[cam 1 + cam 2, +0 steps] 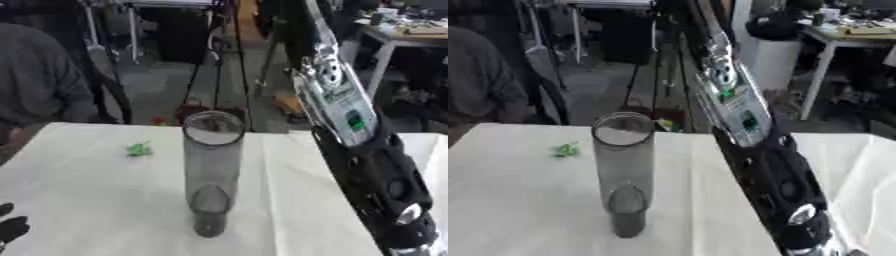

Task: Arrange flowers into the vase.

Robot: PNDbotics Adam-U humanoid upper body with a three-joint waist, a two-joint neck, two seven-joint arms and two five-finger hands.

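vase [213,172] clear, tall, upright on white table [96,200]; left hand [10,227] grip unclear

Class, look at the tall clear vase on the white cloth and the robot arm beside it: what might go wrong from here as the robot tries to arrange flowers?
1. The vase is tall and narrow; the right arm stretches close past it and might knock it over.
2. The only flower-like thing in view is a small green object lying apart from the vase; any held flower is out of sight.
3. The left robot hand shows only at the lower left corner, so little of it can be checked.
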